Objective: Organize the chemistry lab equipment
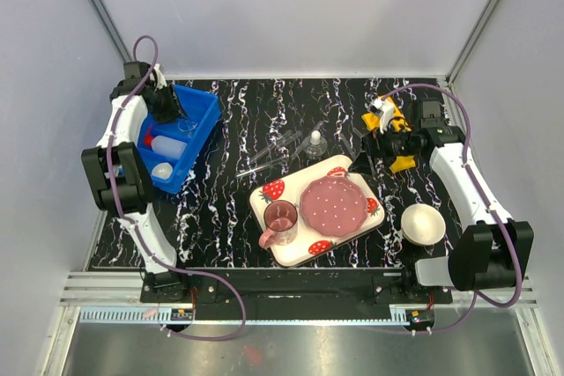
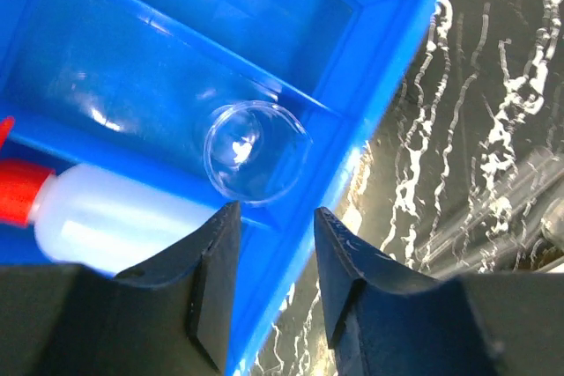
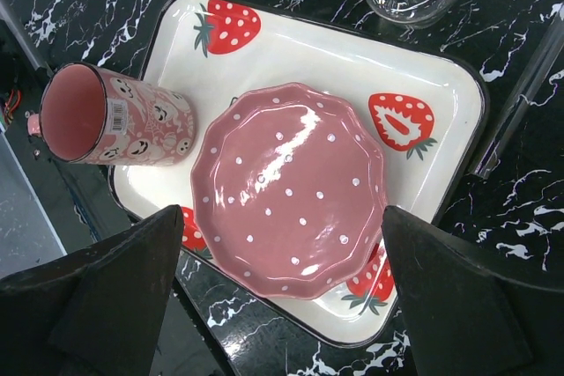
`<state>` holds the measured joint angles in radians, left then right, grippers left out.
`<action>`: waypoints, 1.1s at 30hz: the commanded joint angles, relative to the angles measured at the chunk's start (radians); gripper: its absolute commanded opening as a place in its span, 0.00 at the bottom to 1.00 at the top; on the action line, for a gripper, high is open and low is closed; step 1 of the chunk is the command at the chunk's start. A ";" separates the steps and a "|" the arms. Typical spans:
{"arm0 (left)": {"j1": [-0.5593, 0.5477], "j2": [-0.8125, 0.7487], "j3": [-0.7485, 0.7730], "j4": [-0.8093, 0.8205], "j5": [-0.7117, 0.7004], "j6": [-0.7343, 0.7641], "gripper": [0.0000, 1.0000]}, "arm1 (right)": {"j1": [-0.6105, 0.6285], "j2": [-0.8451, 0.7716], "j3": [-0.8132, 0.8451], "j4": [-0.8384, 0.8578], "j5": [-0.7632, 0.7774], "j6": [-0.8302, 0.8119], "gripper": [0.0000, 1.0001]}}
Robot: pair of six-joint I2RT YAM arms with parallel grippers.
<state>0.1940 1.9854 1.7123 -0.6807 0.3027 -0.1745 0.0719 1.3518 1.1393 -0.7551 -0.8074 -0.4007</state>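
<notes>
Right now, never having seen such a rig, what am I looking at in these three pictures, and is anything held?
Two robot arms are bolted at the near edge of a table, each ending in a two-finger gripper. The wide picture looks down from above; the other two come from cameras on the wrists. The left gripper hangs open over a blue bin containing a glass beaker, a white squeeze bottle and a small white dome. The right gripper is open above a strawberry tray with a pink plate and cup. A flask, thin tubes, a yellow rack and a white bowl lie on the table. Nothing is held.
</notes>
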 commanded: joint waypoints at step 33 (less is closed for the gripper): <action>-0.474 -0.801 -0.646 0.283 -0.115 0.009 0.99 | 0.158 0.302 0.375 -0.078 0.103 0.108 1.00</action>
<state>-0.1123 1.1664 1.0061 -0.3767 0.4271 -0.2886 0.2218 1.6909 1.5089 -0.8730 -0.6910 -0.3187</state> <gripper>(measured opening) 0.984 0.994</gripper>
